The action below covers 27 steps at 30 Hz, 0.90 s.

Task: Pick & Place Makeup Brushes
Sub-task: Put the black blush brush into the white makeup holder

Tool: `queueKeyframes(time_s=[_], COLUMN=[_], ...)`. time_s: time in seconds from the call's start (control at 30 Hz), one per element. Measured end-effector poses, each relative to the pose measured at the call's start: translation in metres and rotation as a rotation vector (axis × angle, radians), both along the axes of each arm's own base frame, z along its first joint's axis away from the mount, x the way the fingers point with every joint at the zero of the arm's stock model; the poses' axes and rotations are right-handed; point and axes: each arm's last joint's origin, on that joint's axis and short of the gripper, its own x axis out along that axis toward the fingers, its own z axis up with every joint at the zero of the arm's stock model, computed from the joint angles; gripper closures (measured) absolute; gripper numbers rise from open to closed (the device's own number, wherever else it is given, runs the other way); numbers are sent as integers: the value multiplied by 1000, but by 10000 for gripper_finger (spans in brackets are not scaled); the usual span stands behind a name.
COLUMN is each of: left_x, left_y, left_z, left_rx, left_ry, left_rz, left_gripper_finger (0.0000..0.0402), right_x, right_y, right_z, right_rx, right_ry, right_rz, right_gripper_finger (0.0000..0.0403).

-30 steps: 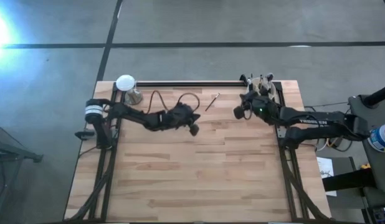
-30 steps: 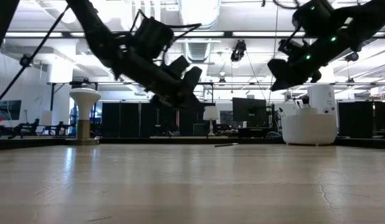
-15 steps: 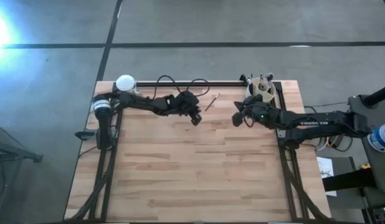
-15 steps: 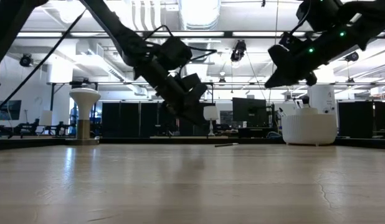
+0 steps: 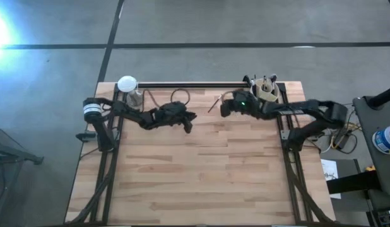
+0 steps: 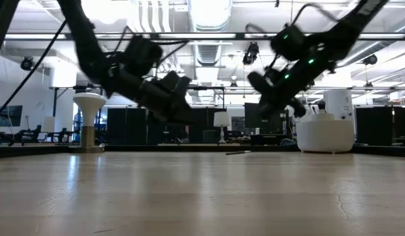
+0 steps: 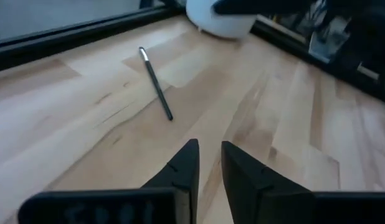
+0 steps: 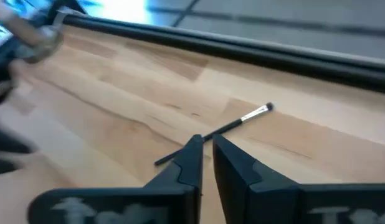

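One makeup brush (image 5: pixel 214 103) with a dark handle and a silvery ferrule lies flat on the wooden table near its far edge; it also shows in my left wrist view (image 7: pixel 156 84) and my right wrist view (image 8: pixel 230 127). More brushes stand in a white holder (image 5: pixel 266 89) at the far right corner. My right gripper (image 5: pixel 223 110) hovers just right of the lying brush, its fingers (image 8: pixel 195 155) a narrow slit apart. My left gripper (image 5: pixel 189 128) hangs left of and nearer than the brush, open a little (image 7: pixel 209 155) and empty.
A white round-topped stand (image 5: pixel 127 84) sits at the far left corner. A dark rail (image 5: pixel 182 84) runs along the far edge. A loose cable (image 5: pixel 176 96) loops above my left arm. Bare wood (image 5: pixel 195 176) fills the near half of the table.
My right gripper has moved toward the table's left, from beside the holder to the lying brush. My left gripper first reached toward the far edge and the brush, then drew back toward the left and near side. The brush has stayed where it was.
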Motion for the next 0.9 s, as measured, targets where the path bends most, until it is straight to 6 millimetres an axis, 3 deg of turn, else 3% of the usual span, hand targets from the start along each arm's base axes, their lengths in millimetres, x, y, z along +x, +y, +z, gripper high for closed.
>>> queueKeyframes(time_s=[0.3,0.47,0.63,0.9], left_x=[-41,-46,-46,-49], left_y=[-17,-19,-19,-20], left_z=[-15,-18,-18,-20], left_rx=[14,9,18,29], left_ry=[-139,-125,-123,-106], left_rz=[45,45,42,30], left_gripper_finger=[344,344,344,344], right_x=[39,63,77,96], right_y=[-56,-82,-94,-105], right_z=[-18,-22,-29,-42], right_rx=[177,242,304,367], right_ry=[214,290,453,463], right_rz=[-135,-186,-251,-233], right_gripper_finger=[299,275,269,288])
